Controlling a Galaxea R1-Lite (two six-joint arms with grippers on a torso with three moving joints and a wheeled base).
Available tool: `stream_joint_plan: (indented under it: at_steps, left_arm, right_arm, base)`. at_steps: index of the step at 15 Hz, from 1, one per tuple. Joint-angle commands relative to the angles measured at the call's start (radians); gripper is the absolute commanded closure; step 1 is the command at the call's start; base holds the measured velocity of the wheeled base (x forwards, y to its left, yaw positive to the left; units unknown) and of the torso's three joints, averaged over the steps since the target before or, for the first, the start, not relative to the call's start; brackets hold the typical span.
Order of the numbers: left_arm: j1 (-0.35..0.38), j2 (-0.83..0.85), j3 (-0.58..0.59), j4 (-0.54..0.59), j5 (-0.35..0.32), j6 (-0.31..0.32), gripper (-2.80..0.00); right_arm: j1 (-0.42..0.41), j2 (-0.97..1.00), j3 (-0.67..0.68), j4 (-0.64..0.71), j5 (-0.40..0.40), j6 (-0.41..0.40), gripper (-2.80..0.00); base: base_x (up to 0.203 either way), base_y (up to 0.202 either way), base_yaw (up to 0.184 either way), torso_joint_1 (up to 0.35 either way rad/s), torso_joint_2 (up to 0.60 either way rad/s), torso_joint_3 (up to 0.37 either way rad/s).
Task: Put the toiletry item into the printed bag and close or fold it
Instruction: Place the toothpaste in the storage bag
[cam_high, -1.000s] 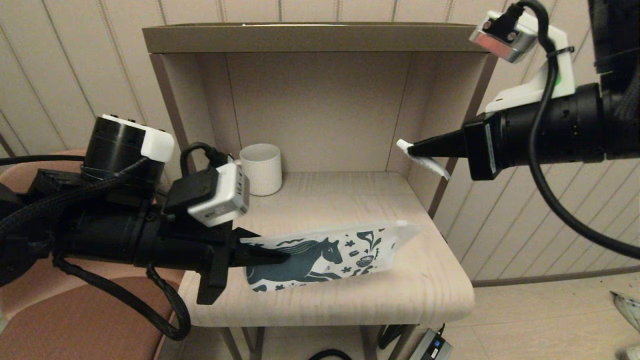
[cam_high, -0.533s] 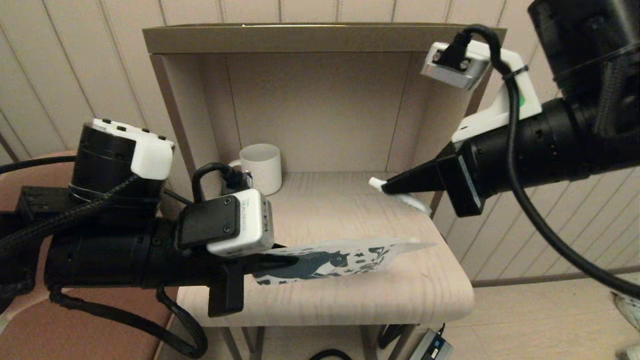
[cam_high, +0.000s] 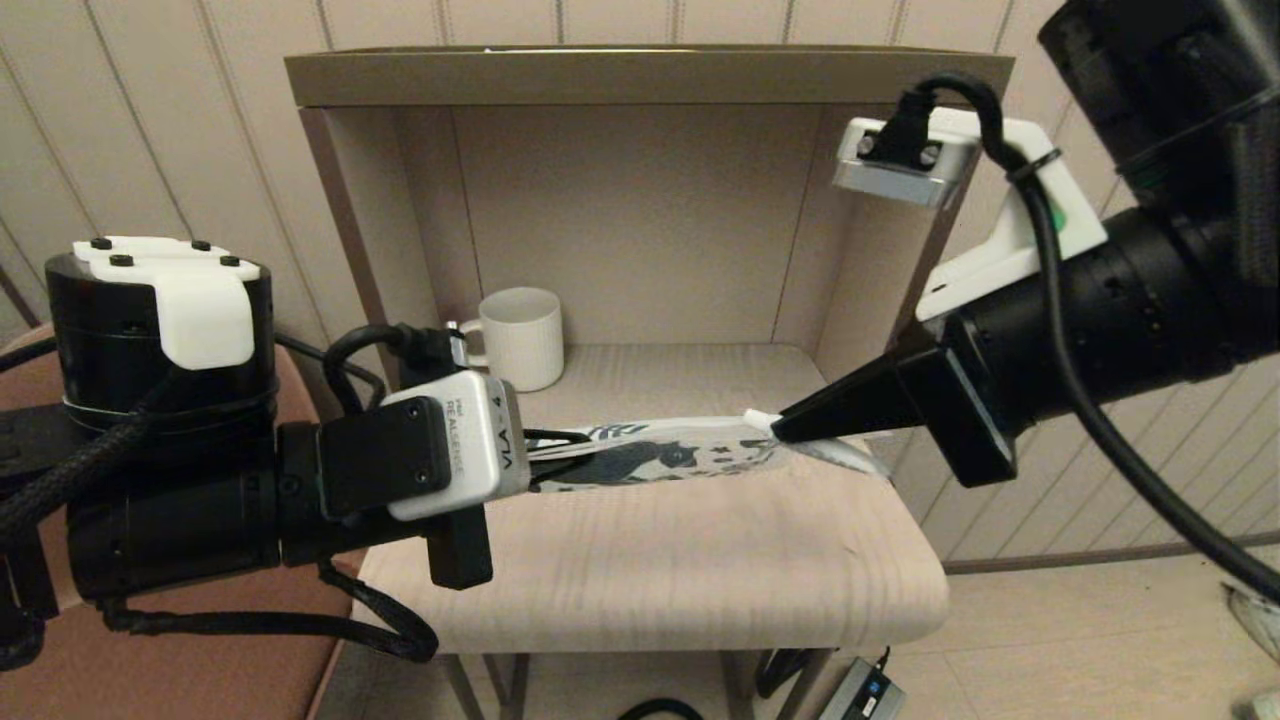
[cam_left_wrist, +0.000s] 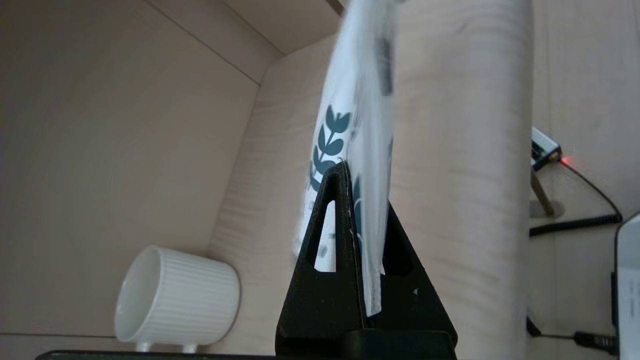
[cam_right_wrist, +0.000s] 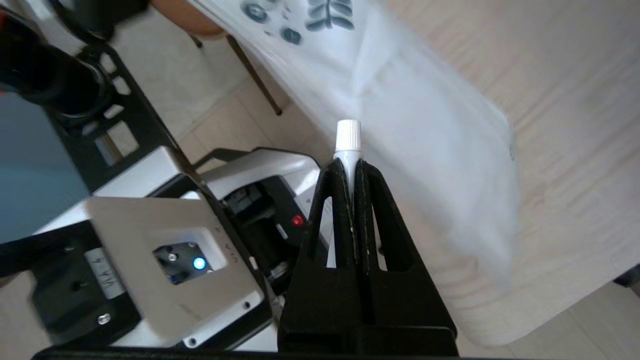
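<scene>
As seen from the head: we find both arms meeting over the pale wooden table (cam_high: 700, 560), which sits under a boxy shelf unit (cam_high: 640, 80).
Left gripper (cam_high: 545, 450): we see it reaching in from the left, its fingers closed on one end of the printed bag (cam_high: 660, 455).
Printed bag: held off the tabletop and nearly edge-on to us, it stretches rightward from those fingers, the dark teal print showing along its side.
Right gripper (cam_high: 785, 428): it comes in from the right with its tip at the bag's far end, pinching a small white tube (cam_high: 760, 418) (cap pointing toward the bag).
White ribbed mug (cam_high: 520, 338): it stands at the back left of the table, well apart from the bag.

From the left wrist: we look along the closed black fingers (cam_left_wrist: 345, 220), the bag's edge (cam_left_wrist: 350, 150) clamped between them and running away, teal leaves visible on it.
Mug (cam_left_wrist: 175, 300): it appears beside the gripper, against the shelf's wall.

From the right wrist: we see the fingers (cam_right_wrist: 340, 200) pressed nearly together on the tube, whose ribbed white cap (cam_right_wrist: 348, 135) sticks out past the tips.
Bag (cam_right_wrist: 430, 150): its white, unprinted end lies just beyond the cap; whether the cap is inside the opening, we cannot tell.
</scene>
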Motion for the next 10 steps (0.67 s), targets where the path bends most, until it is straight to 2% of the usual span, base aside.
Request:
stream_joint_plan:
  at_steps: [1, 10]
  left_arm:
    - [0.000, 0.006, 0.018, -0.004, -0.001, 0.006, 0.00]
    - [0.000, 0.018, 0.038, -0.022, -0.001, 0.004, 0.00]
  right_arm:
    - [0.011, -0.009, -0.024, 0.020, 0.003, 0.005, 0.00]
    - [0.038, 0.006, 0.024, 0.025, 0.000, 0.009, 0.00]
  base:
    - [0.000, 0.000, 0.000, 0.000, 0.00, 0.000]
    - [0.000, 0.000, 0.000, 0.000, 0.00, 0.000]
